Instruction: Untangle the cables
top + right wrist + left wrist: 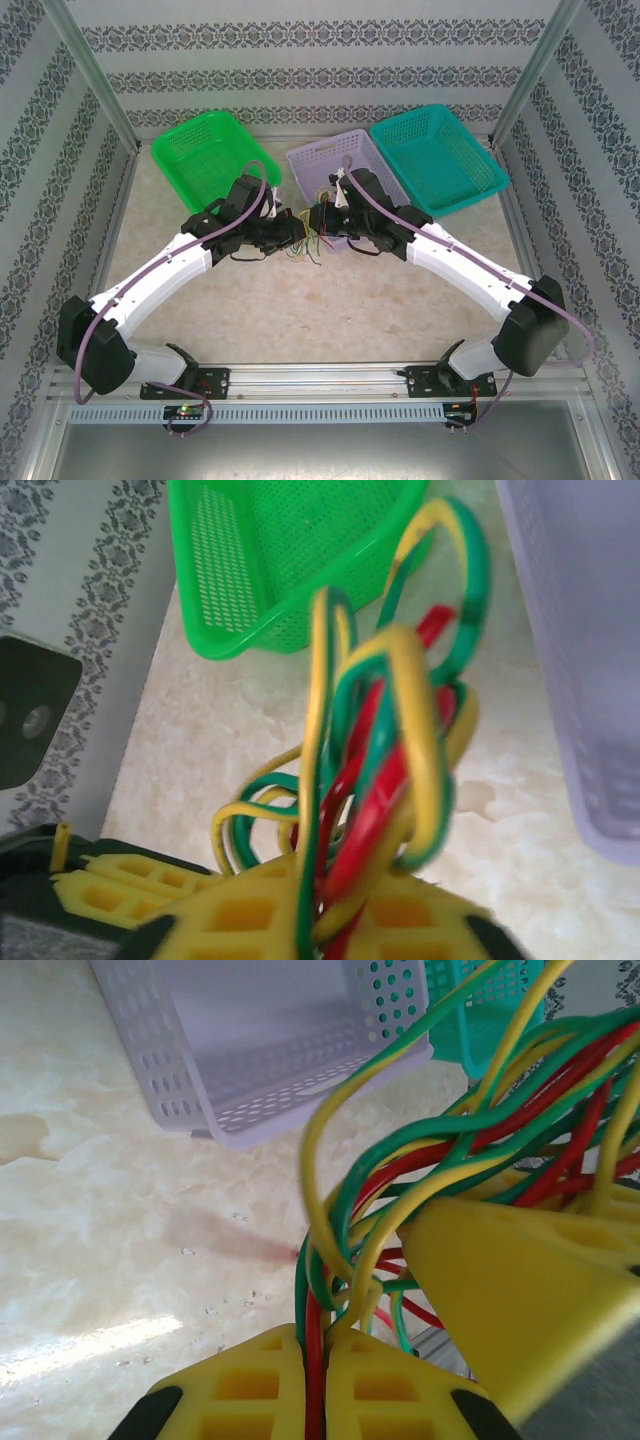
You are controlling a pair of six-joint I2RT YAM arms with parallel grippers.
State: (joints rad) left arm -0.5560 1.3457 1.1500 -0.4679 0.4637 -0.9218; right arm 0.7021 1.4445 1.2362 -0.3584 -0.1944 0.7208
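At the far side of the beige marbled table [330,310] we see three perforated plastic baskets in a row: a bright green one [205,150] on the left, a pale lavender one [312,158] in the middle and a teal one [440,160] close beside it on the right. Around them we find walls papered in grey ornamental stripes [320,60], slanted metal posts [95,78] and an aluminium rail [320,378] along the near edge. In the left wrist view we notice a faint reddish smear [245,1245] on the table near the lavender basket.

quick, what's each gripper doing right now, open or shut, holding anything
left gripper: shut on the cables
right gripper: shut on the cables
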